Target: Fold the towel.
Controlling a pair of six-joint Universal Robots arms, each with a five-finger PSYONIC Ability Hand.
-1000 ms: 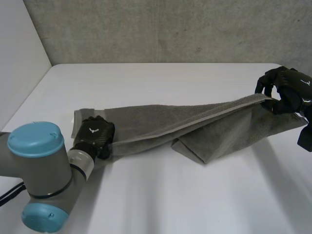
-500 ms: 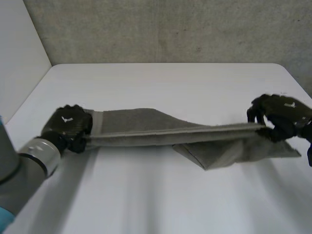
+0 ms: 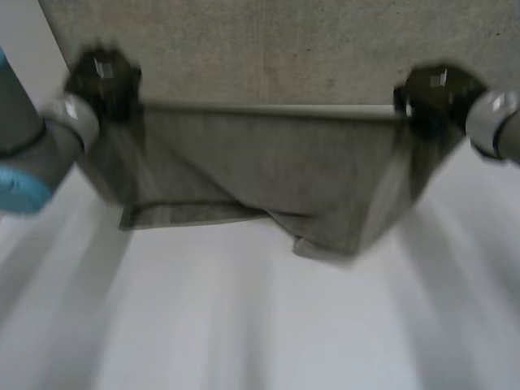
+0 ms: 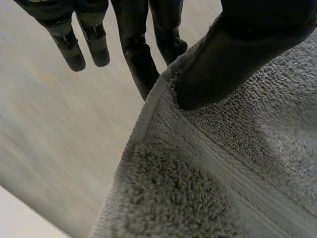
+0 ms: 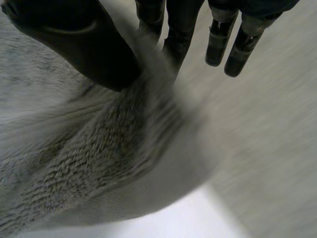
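Note:
A grey towel (image 3: 268,166) hangs spread between my two raised hands, its lower part draping onto the white table (image 3: 260,325). My left hand (image 3: 101,77) pinches the towel's upper left corner; in the left wrist view the thumb (image 4: 237,54) presses the towel's hem (image 4: 198,144) against the fingers (image 4: 138,54). My right hand (image 3: 435,93) pinches the upper right corner; the right wrist view has its thumb (image 5: 84,44) clamping the towel (image 5: 99,158) against the fingers (image 5: 173,34). The towel's top edge is stretched taut and level.
A grey concrete wall (image 3: 268,49) stands behind the table. The towel's bottom fold (image 3: 325,244) rests on the table near its middle. Bare table lies in front of the towel.
The left hand has risen high from the table with the towel's corner, the right only a little from its already raised place, lifting it from flat into a hanging sheet. The left hand closed on its corner.

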